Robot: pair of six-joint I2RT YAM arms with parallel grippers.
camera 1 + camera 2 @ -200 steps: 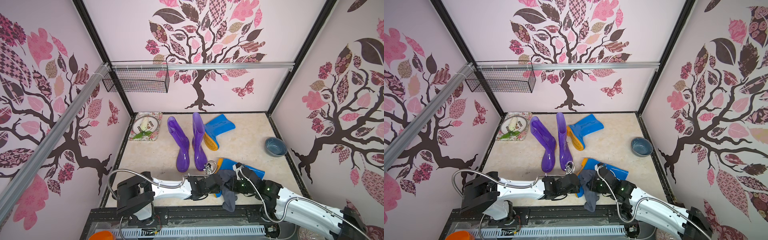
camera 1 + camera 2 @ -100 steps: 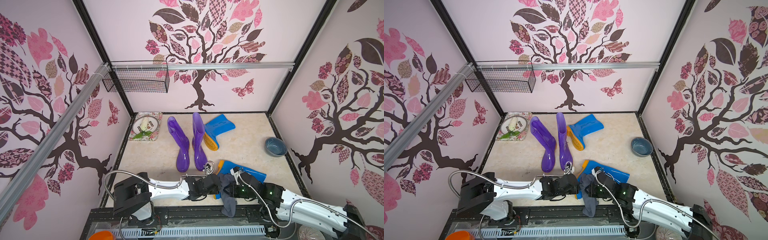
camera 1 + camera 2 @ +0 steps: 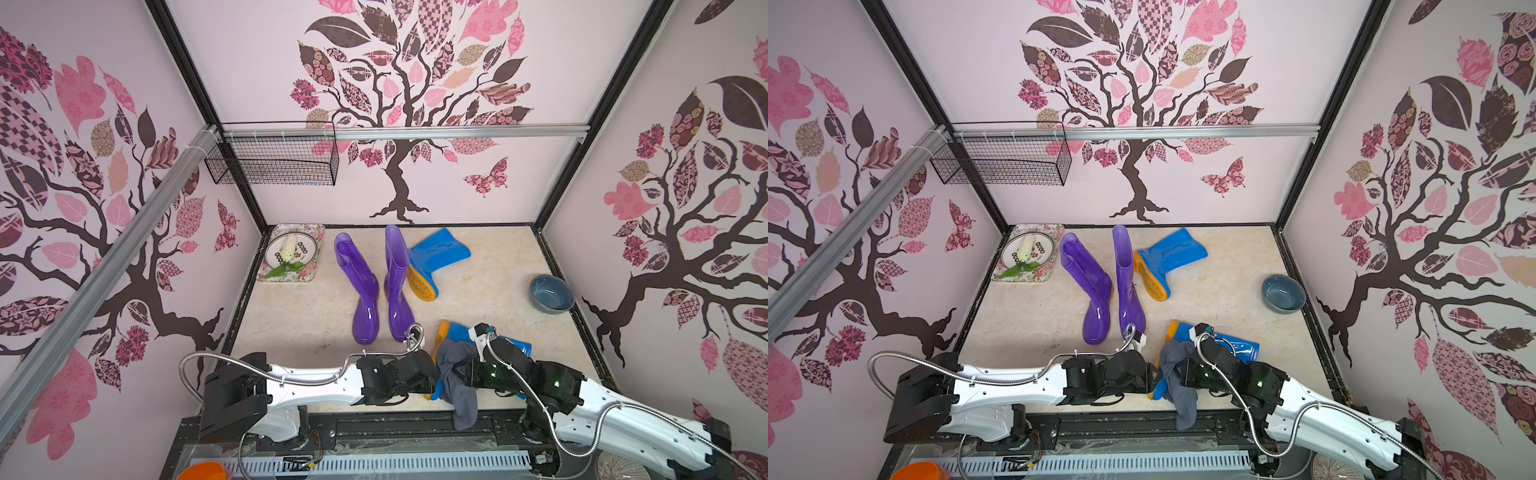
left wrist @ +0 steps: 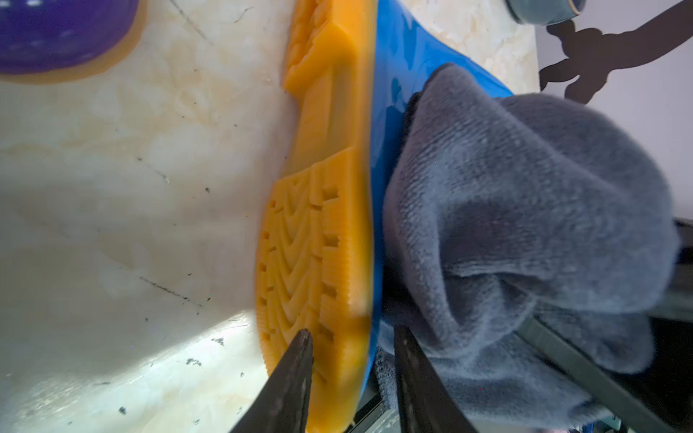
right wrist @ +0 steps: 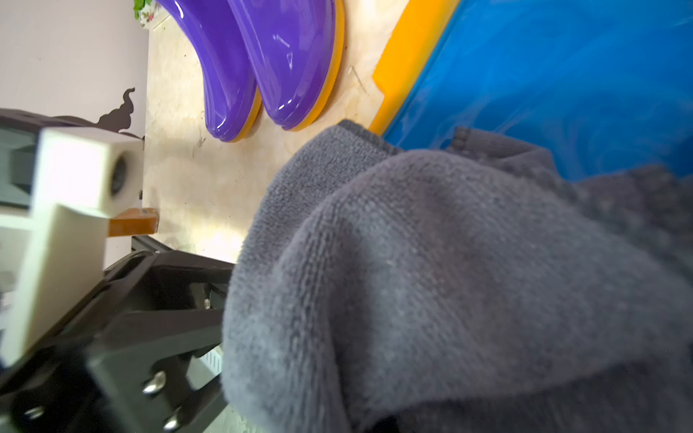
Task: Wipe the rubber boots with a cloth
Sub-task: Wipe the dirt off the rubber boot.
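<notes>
A bright blue boot [image 3: 517, 345] lies on its side near the front edge, orange sole [image 4: 315, 243] towards my left arm. My left gripper [image 4: 350, 335] is closed across its toe, one finger on the tread and one on the blue side against the cloth. The grey-blue cloth [image 3: 455, 374] is bunched over the boot's foot [image 5: 562, 75] and hangs past the table's front edge. My right gripper is buried in the cloth [image 5: 450, 281] and shut on it. Two purple boots [image 3: 365, 299] [image 3: 397, 291] stand upright in the middle. Behind them another blue boot [image 3: 440, 249] lies on its side.
A grey-blue bowl [image 3: 552, 294] sits by the right wall. At the back left lies a flowered tray [image 3: 309, 274] bearing a plate and a corn cob. A wire basket [image 3: 274, 160] hangs on the back rail, at its left end. The purple toes [image 5: 288, 56] lie close to both grippers.
My left jaws have spread wider and now sit across the blue boot's toe. The right gripper and the cloth have barely shifted on the boot.
</notes>
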